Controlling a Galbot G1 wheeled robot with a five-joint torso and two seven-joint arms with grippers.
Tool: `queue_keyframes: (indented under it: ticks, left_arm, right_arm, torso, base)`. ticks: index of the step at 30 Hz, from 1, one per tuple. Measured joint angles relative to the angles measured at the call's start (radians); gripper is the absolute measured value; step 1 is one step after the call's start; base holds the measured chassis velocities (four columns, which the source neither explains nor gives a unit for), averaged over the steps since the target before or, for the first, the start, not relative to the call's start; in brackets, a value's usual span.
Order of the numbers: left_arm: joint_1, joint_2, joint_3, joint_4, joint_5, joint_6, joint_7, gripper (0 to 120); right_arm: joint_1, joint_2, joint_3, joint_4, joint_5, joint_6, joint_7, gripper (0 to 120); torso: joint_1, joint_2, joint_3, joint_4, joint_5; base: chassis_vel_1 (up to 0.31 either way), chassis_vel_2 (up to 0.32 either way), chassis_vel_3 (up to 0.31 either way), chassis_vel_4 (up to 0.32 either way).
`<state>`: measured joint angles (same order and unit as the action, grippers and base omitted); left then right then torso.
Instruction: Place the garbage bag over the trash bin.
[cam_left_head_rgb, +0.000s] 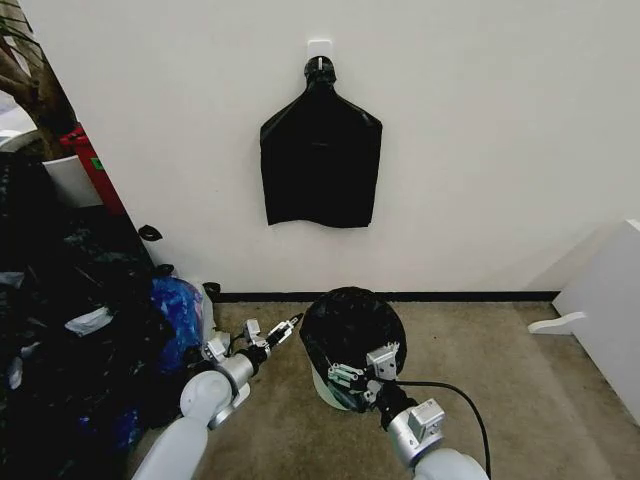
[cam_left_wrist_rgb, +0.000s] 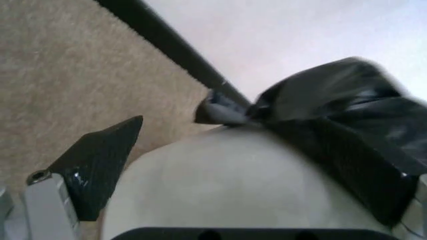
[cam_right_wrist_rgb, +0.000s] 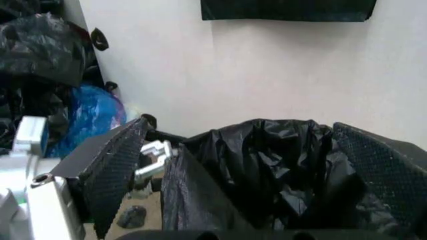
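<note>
The trash bin (cam_left_head_rgb: 327, 388) stands on the carpet near the wall, its cream side showing under the garbage bag (cam_left_head_rgb: 352, 325). The glossy black bag covers the bin's top and billows wider than it. My left gripper (cam_left_head_rgb: 275, 328) is at the bag's left edge, open; in the left wrist view one finger (cam_left_wrist_rgb: 100, 160) lies beside the cream bin (cam_left_wrist_rgb: 233, 185) and the bag (cam_left_wrist_rgb: 347, 115) drapes over the other side. My right gripper (cam_left_head_rgb: 362, 368) is at the bin's front, open, with the crinkled bag (cam_right_wrist_rgb: 280, 170) between its spread fingers (cam_right_wrist_rgb: 107, 165).
A flat black bundle (cam_left_head_rgb: 321, 150) hangs on a wall hook above the bin. A heap of dark and blue bags (cam_left_head_rgb: 90, 330) fills the floor at the left. A white panel (cam_left_head_rgb: 610, 300) stands at the right. The right arm's cable (cam_left_head_rgb: 465, 398) loops beside the bin.
</note>
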<state>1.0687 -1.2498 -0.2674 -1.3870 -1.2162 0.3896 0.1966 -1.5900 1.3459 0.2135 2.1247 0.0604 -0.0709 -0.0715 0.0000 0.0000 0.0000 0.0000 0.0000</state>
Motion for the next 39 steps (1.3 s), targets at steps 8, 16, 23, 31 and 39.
queue_keyframes:
  ticks: [8,16,23,31,39]
  left_arm:
    - [-0.024,-0.017,0.012,0.061,0.08,-0.004,0.057,100]
    - [0.025,0.009,-0.026,-0.008,0.049,0.001,0.066,100]
    - [0.029,0.017,-0.032,-0.044,0.037,0.012,0.07,100]
    - [-0.005,0.003,0.001,-0.013,0.076,0.028,0.069,100]
    - [-0.026,-0.004,0.018,0.047,0.143,0.027,0.085,100]
  right_arm:
    - [-0.014,-0.003,0.002,0.007,0.0,0.001,-0.001,100]
    - [-0.013,-0.005,0.003,0.007,-0.001,0.001,-0.001,100]
    - [-0.012,0.0,-0.001,0.004,-0.002,0.002,-0.001,100]
    - [-0.018,-0.001,0.003,0.004,-0.002,0.005,-0.001,100]
    - [-0.017,0.0,0.001,0.004,-0.002,0.008,-0.003,100]
  torso:
    - [0.0,0.0,0.0,-0.0002,-0.0001]
    - [0.0,0.0,0.0,0.0001,0.0]
    - [0.0,0.0,0.0,0.0001,0.0]
    - [0.0,0.0,0.0,-0.0001,-0.0001]
    - [0.0,0.0,0.0,0.0001,0.0]
  base:
    - [0.0,0.0,0.0,0.0]
    - [0.0,0.0,0.0,0.0]
    - [0.0,0.0,0.0,0.0]
    - [0.0,0.0,0.0,0.0]
    - [0.0,0.0,0.0,0.0]
